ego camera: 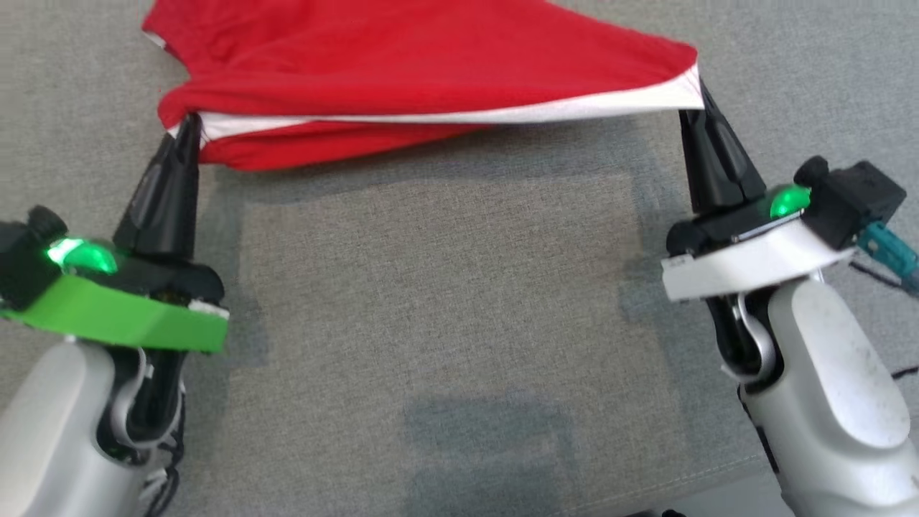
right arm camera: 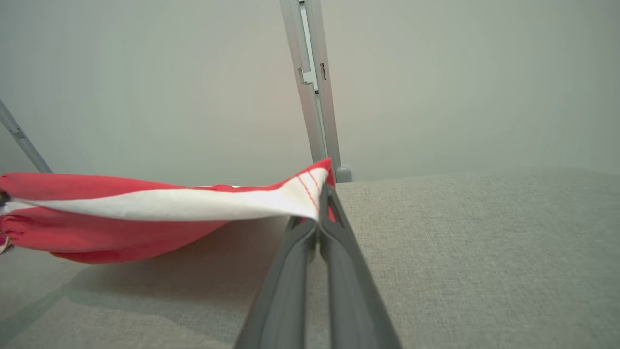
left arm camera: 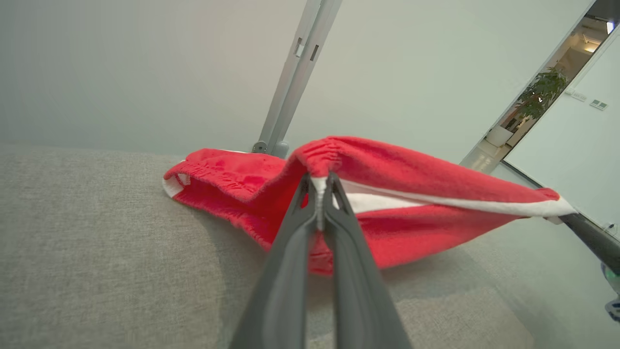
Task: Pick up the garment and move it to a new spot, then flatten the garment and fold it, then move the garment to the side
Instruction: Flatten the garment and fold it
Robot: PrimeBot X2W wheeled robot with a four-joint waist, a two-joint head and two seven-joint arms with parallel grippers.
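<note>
Clamped on red garment (ego camera: 402,64) stretched across top of frame above grey surface (ego camera: 431,323): left end effector (ego camera: 190,123) upper left, right end effector (ego camera: 700,95) upper right.

Grey woven fabric surface (ego camera: 445,323) across the lower frame, grey metal post (left arm camera: 295,72) rising at upper centre, pale wall (right arm camera: 145,87) behind, potted plant (left arm camera: 540,94) upper right

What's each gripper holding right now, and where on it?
Both hold the red garment: left gripper pinches its gathered, white-striped edge, right gripper the white-striped corner.
</note>
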